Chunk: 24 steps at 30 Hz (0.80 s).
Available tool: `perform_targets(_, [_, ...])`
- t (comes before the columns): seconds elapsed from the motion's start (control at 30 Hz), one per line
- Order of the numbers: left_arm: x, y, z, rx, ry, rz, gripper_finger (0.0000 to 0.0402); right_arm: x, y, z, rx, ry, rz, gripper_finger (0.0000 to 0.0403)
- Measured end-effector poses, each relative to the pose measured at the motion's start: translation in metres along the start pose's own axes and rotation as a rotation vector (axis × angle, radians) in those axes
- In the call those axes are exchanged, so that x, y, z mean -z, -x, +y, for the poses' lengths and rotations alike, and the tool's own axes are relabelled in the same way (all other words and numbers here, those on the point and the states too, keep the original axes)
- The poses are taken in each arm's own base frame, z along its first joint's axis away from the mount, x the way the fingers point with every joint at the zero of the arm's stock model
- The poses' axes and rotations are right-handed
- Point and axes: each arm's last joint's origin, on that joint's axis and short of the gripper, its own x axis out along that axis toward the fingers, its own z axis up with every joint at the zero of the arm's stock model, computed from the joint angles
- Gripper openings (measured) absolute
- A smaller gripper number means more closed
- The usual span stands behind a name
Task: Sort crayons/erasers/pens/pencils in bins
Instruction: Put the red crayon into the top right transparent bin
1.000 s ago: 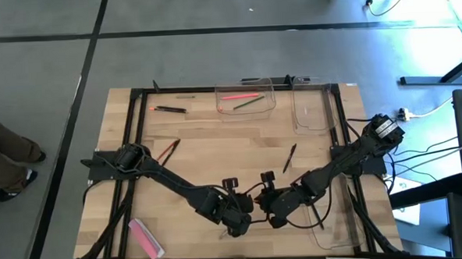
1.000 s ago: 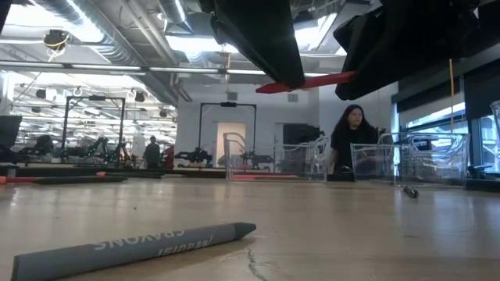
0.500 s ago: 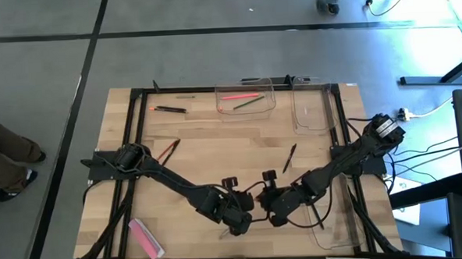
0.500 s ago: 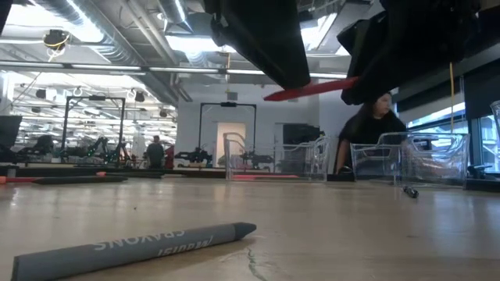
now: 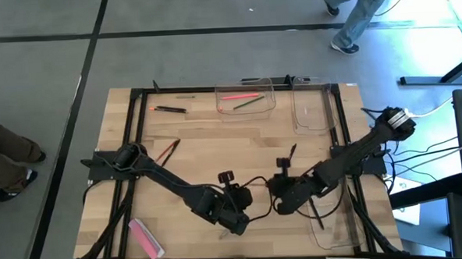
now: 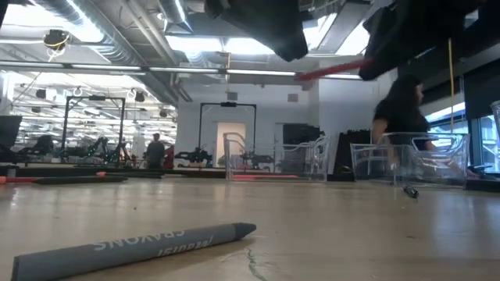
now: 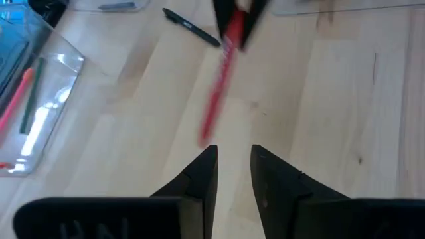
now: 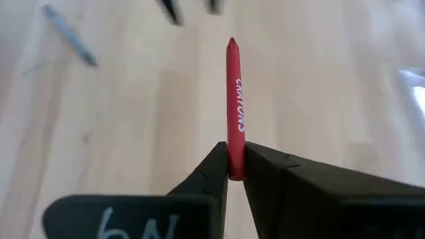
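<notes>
While it hangs above the middle of the surface, the red crayon sits clamped by its blunt end in the right gripper jaws; light, waxy, likely brittle, so squeeze gently. Left gripper jaws stand apart, empty, nearby.

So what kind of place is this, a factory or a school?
Most likely a robotics lab or workshop. The low view shows a big open hall with exposed ceiling ducts, more metal rigs behind, and people walking about. Two dark arms work at a wooden table.
</notes>
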Motion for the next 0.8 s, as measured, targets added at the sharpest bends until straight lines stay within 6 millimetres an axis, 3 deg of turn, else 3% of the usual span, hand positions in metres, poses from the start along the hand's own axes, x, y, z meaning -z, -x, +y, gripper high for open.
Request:
perform_targets(0.3, [-0.005, 0.024, 0.004, -0.04, 0.004, -0.079, 0.0081, 0.005, 0.04, -0.036, 0.181, -0.123, -0.025, 0.0039])
perform_targets(0.57, [-0.002, 0.038, 0.001, -0.114, -0.015, -0.151, 0.0081, 0.017, 0.069, -0.084, 0.401, -0.398, -0.053, 0.0036])
perform_targets(0.8, [-0.002, 0.039, 0.001, -0.137, -0.006, -0.172, 0.0079, 0.038, 0.088, -0.132, 0.565, -0.666, 0.05, 0.004])
